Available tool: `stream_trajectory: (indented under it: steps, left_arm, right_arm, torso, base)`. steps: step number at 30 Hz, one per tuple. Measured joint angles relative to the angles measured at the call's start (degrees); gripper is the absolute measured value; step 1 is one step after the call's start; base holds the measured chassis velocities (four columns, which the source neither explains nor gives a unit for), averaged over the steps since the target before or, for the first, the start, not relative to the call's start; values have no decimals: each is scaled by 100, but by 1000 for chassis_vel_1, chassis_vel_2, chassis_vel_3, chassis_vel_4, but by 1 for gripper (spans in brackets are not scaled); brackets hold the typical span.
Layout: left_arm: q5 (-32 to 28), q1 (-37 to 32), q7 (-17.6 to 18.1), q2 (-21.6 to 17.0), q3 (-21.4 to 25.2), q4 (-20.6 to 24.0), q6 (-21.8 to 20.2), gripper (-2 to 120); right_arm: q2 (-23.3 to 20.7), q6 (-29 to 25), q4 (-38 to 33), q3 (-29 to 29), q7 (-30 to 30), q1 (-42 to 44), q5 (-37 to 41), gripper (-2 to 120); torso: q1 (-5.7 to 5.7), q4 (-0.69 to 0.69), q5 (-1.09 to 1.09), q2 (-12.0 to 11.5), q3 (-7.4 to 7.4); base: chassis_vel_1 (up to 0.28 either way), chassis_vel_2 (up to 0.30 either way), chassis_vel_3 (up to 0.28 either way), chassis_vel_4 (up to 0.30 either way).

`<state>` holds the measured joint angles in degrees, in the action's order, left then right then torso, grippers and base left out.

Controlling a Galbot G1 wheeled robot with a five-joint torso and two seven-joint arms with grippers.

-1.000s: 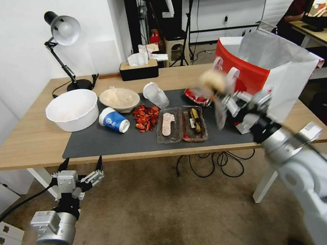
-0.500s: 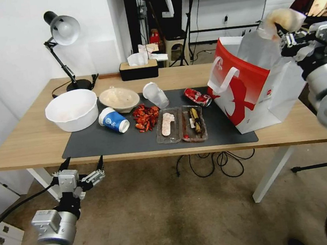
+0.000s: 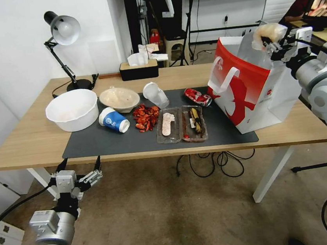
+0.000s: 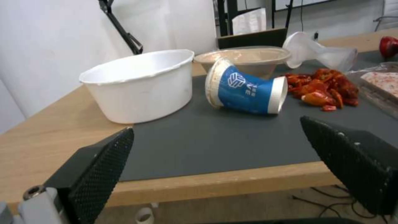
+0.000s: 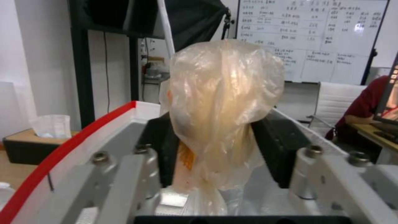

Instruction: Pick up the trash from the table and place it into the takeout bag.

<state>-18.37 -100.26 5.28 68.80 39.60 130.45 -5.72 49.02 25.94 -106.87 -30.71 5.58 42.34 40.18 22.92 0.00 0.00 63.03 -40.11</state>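
My right gripper (image 3: 270,41) is opening around a small clear bag with a pale lump (image 3: 265,32) (image 5: 224,102), over the open top of the red-and-white takeout bag (image 3: 246,85) (image 5: 62,152) at the table's right end. On the dark mat (image 3: 106,142) lie a blue-and-white paper cup (image 3: 114,120) (image 4: 244,90), a beige bowl (image 3: 119,99) (image 4: 244,59), a clear plastic cup (image 3: 155,94) (image 4: 319,54), red food scraps (image 3: 146,117) (image 4: 327,88) and a crushed red can (image 3: 197,96). My left gripper (image 3: 81,175) (image 4: 215,161) hangs open in front of the table's front edge.
A white bowl (image 3: 72,109) (image 4: 139,84) sits at the mat's left end. Two clear trays (image 3: 180,125) with leftovers lie mid-mat. A desk lamp (image 3: 63,35) and a tissue box (image 3: 139,68) stand at the back of the light-wood table (image 3: 28,142).
My right gripper, now opening around the small bag, has moved up and right over the takeout bag's opening. The left arm has stayed put.
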Motion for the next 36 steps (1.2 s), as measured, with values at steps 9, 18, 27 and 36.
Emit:
stream_trajectory:
  steps: [9,18,27,36]
  left_arm:
    - [-6,-28,4,-54,67,12,0,100]
    - [-17,6,9,-62,60,36,0,100]
    - [-115,34,9,-108,128,64,0,100]
    - [-203,60,-73,-155,193,66,81,100]
  right_arm:
    - [69,9,11,48,19,-45,-13,81]
    - [56,9,-61,37,13,35,2,100]
    - [74,-606,-862,-232,-379,618,776,100]
    - [199,-1393,-2093,-983,-1024,2668,928,100]
  torso:
    - [0,-1,0,0,1]
    - [0,-1,0,0,1]
    - [0,0,-1,0,1]
    - [-1,-2,1,0,1]
  base:
    - [0,0,0,0]
    - [0,0,0,0]
    - [0,0,0,0]
    - [0,0,0,0]
